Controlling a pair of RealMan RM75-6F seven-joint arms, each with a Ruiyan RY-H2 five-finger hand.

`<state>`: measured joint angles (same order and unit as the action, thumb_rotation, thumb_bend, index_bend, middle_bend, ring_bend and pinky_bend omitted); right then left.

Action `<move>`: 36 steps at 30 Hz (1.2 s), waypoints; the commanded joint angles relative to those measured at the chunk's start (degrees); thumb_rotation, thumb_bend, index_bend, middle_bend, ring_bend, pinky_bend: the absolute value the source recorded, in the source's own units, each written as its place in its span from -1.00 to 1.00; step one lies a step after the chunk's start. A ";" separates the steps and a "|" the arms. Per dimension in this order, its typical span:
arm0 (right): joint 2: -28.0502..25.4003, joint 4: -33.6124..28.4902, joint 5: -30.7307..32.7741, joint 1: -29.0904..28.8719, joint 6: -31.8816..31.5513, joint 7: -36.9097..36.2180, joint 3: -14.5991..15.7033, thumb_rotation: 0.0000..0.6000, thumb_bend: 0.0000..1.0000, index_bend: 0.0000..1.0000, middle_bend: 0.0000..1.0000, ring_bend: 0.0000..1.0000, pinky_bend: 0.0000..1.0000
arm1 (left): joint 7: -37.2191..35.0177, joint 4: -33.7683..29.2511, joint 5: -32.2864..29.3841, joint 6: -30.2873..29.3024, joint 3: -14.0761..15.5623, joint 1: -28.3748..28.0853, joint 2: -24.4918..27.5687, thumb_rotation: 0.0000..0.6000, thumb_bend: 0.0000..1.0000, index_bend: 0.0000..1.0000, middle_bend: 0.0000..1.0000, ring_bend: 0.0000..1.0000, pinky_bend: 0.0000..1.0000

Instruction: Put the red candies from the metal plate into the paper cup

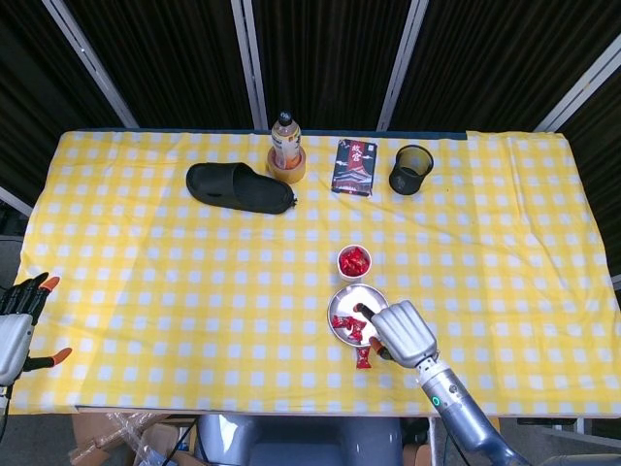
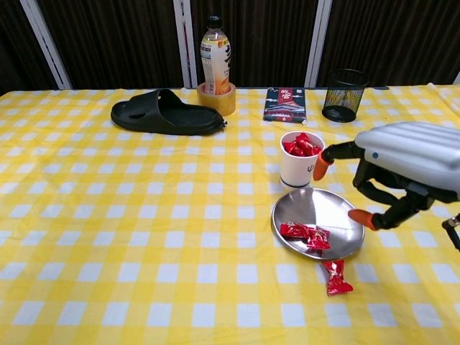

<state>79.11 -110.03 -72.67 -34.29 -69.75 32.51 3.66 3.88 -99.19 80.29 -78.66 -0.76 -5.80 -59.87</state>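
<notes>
Fingers (image 2: 363,218) of our right hand (image 2: 402,169) spread, empty, above the plate (image 2: 330,208); candies (image 2: 305,234) there, cup (image 2: 298,169) filled. Left hand (image 1: 15,325) open, empty.

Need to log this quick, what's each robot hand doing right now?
Left robot hand: open, holding nothing, at the table's edge.
Right robot hand: open, empty, over the plate.

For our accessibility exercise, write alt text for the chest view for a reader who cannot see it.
The robot's right hand hovers open over the metal plate, which holds red candies; behind it stands a paper cup with candies in it, and one candy lies on the yellow checked tablecloth.
</notes>
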 commanded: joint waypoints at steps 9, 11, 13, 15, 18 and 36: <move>-3.95 8.03 -19.64 -0.96 5.03 -9.37 5.92 1.00 -0.16 -0.40 0.71 0.84 0.96 | 0.03 0.12 -0.39 -0.44 -0.14 0.33 -0.24 1.00 -0.90 -0.99 -1.00 -1.00 -1.00; -3.42 8.83 -21.20 -0.99 5.53 -9.75 6.25 1.00 -0.16 -0.40 0.71 0.84 0.96 | 0.09 0.11 -0.49 -0.46 -0.19 0.34 -0.27 1.00 -0.90 -0.99 -1.00 -1.00 -1.00; -2.32 10.47 -23.19 -0.89 5.91 -10.05 6.72 1.00 -0.16 -0.40 0.71 0.84 0.96 | 0.21 0.10 -0.50 -0.49 -0.21 0.34 -0.33 1.00 -0.90 -0.99 -1.00 -1.00 -1.00; -1.18 12.45 -24.87 -0.77 5.96 -9.52 6.87 1.00 -0.16 -0.40 0.71 0.84 0.96 | 0.27 0.08 -0.52 -0.55 -0.22 0.38 -0.34 1.00 -0.90 -0.99 -1.00 -1.00 -1.00; 0.54 15.10 -26.66 -0.55 5.82 -8.92 6.66 1.00 -0.16 -0.40 0.71 0.84 0.96 | 0.29 0.10 -0.63 -0.58 -0.27 0.41 -0.38 1.00 -0.90 -0.99 -1.00 -1.00 -1.00; 6.42 28.82 -34.84 -0.85 2.89 -14.15 5.76 1.00 -0.16 -0.27 0.71 0.84 0.94 | -0.07 0.10 -1.18 -0.13 -0.47 0.31 -0.32 1.00 -0.90 -0.99 -1.00 -1.00 -1.00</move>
<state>85.22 -81.60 -107.21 -35.19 -66.72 18.62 9.42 3.81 -99.09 79.10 -78.79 -1.23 -5.49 -60.19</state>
